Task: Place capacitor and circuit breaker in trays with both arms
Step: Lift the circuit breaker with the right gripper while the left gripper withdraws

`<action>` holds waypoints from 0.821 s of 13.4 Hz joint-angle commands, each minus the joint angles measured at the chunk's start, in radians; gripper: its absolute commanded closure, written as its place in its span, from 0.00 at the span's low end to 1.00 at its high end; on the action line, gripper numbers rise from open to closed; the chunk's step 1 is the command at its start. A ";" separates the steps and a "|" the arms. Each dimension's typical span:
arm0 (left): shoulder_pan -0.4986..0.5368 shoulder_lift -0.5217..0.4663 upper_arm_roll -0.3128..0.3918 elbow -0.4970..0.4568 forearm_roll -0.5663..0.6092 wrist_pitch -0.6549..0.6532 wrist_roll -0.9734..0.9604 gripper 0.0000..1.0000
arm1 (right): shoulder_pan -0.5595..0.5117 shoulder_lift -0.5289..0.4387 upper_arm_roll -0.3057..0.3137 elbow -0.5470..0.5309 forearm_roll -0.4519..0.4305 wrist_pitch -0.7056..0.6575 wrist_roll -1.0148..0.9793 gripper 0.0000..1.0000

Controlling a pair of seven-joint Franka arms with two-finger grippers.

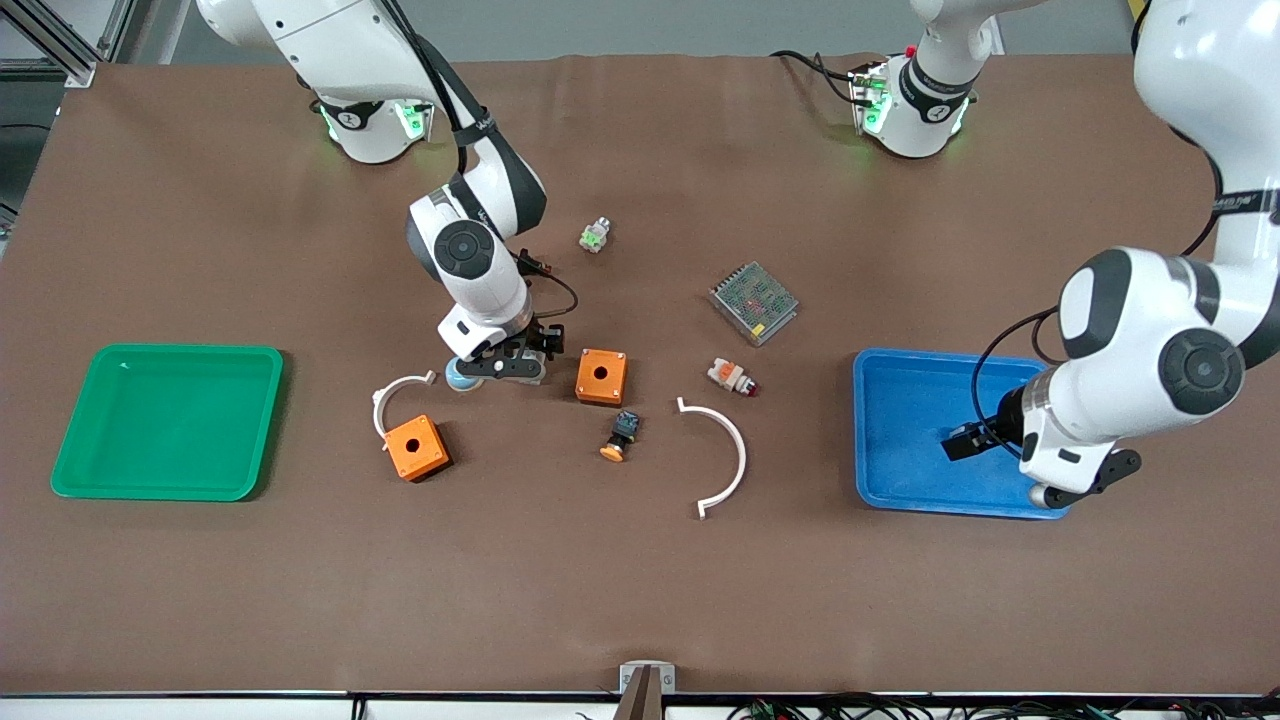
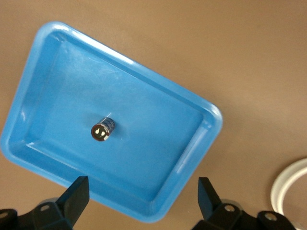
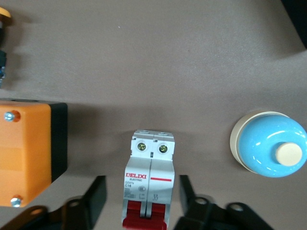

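Note:
The capacitor [image 2: 103, 129], a tiny black cylinder with a silvery top, lies inside the blue tray [image 2: 182, 158]. My left gripper [image 2: 141, 196] hangs open and empty above the tray; in the front view the arm hides the capacitor. The circuit breaker [image 3: 151, 177], a white-grey block with red levers, lies on the table between the open fingers [image 3: 96, 191] of my right gripper [image 3: 141, 194], with a gap on each side. In the front view the right gripper [image 1: 505, 368] covers it, beside an orange box [image 1: 601, 376].
A blue dome button [image 3: 268, 148] sits close beside the breaker [image 1: 460, 375]. A green tray [image 1: 165, 420] lies at the right arm's end. A second orange box [image 1: 418, 447], two white arcs [image 1: 400, 395] [image 1: 725, 455], an orange-capped button [image 1: 620, 437], a white-orange connector [image 1: 730, 376] and a mesh box [image 1: 754, 302] lie mid-table.

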 commanded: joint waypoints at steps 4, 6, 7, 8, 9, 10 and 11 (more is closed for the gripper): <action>0.011 -0.198 -0.009 0.009 0.018 -0.075 0.197 0.00 | -0.007 -0.011 0.004 0.006 -0.006 -0.028 0.000 0.85; 0.013 -0.261 -0.008 0.026 0.017 -0.130 0.234 0.00 | -0.013 -0.047 0.001 0.012 -0.006 -0.084 -0.001 0.87; 0.013 -0.281 -0.008 0.052 0.008 -0.176 0.252 0.00 | -0.036 -0.087 0.002 0.017 -0.006 -0.139 -0.005 0.87; 0.013 -0.293 -0.008 0.089 0.003 -0.235 0.276 0.00 | -0.065 -0.130 0.002 0.036 -0.006 -0.220 -0.006 0.87; 0.013 -0.302 -0.008 0.124 0.000 -0.291 0.295 0.00 | -0.096 -0.171 0.002 0.065 -0.006 -0.321 -0.030 0.87; 0.014 -0.307 -0.008 0.144 -0.003 -0.332 0.310 0.00 | -0.133 -0.208 0.002 0.098 -0.006 -0.413 -0.064 0.87; 0.017 -0.319 -0.008 0.157 -0.003 -0.372 0.336 0.00 | -0.188 -0.242 0.002 0.140 -0.006 -0.516 -0.104 0.87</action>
